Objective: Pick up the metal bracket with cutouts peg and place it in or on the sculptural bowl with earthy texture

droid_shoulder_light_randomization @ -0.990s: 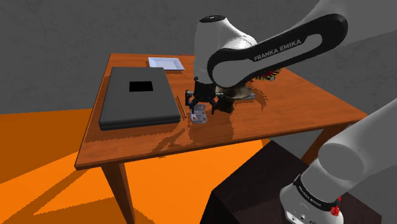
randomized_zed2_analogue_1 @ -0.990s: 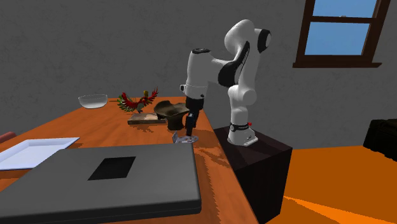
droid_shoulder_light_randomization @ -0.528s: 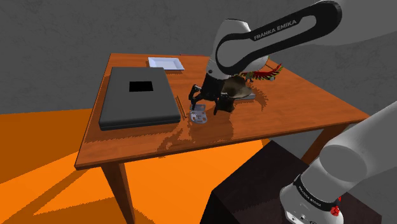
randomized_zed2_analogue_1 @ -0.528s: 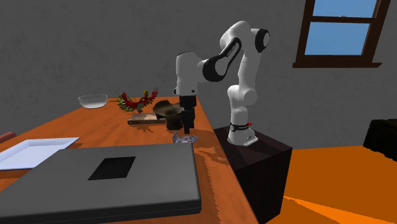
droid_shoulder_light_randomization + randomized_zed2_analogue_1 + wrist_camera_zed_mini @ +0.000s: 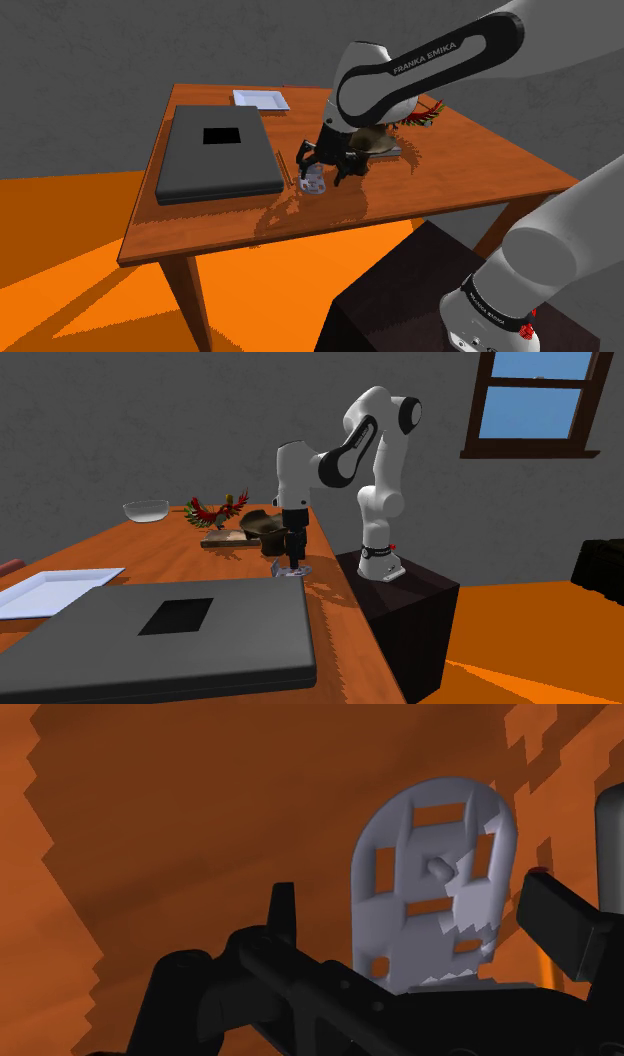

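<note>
The pale grey metal bracket (image 5: 435, 894), a rounded plate with rectangular cutouts and a small peg, stands on the wooden table (image 5: 450, 170). It shows as the bracket (image 5: 313, 185) near the table's middle and as the bracket (image 5: 291, 569) below the hand. My gripper (image 5: 420, 919) is open and low over it, with one finger on each side of the plate. The left finger stands clear of the plate and the right one is close to its edge. In the outside views the gripper (image 5: 322, 174) (image 5: 291, 556) hangs just above the table. The dark brown sculptural bowl (image 5: 375, 141) (image 5: 262, 524) sits just behind the hand.
A big dark grey slab (image 5: 217, 150) lies toward the shoulder view's left, with a thin stick (image 5: 283, 167) beside it. A white tray (image 5: 260, 98) sits at the far edge. A red-green bird figure (image 5: 215, 510) and a glass bowl (image 5: 146, 510) stand beyond the brown bowl.
The arm's elbow has swung and the hand has turned about its axis, rising a little and then coming back down around the bracket. The bracket has stayed in place.
</note>
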`<action>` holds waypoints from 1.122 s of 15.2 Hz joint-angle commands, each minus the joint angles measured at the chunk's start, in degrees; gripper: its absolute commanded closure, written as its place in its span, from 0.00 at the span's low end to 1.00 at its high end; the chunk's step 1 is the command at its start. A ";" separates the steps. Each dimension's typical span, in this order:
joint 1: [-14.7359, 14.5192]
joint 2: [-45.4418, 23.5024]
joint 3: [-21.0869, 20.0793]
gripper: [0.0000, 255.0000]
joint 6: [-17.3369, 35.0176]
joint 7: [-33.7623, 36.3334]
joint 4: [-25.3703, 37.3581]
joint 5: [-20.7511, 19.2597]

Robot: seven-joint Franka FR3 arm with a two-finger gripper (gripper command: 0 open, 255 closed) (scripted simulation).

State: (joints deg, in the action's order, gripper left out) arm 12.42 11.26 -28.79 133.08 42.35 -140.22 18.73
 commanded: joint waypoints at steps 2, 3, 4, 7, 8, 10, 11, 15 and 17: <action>0.03 -0.04 0.02 0.00 0.03 -0.02 -0.03 -0.01; 0.02 -0.03 0.02 1.00 0.03 -0.02 -0.04 -0.01; 0.03 -0.03 0.02 1.00 0.03 -0.02 -0.04 -0.01; 0.02 -0.03 0.02 1.00 0.03 -0.02 -0.04 0.00; 0.03 -0.03 0.02 1.00 0.03 -0.03 -0.04 0.00; 0.02 -0.03 0.02 1.00 0.03 -0.03 -0.04 0.00; 0.02 -0.03 0.02 1.00 0.03 -0.03 -0.04 0.00; 0.01 1.51 0.42 1.00 -2.59 0.03 1.10 0.14; 0.01 2.46 0.69 1.00 -4.31 0.09 1.90 0.20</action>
State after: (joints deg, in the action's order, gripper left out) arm 12.38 13.19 -28.34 129.76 42.54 -138.73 18.90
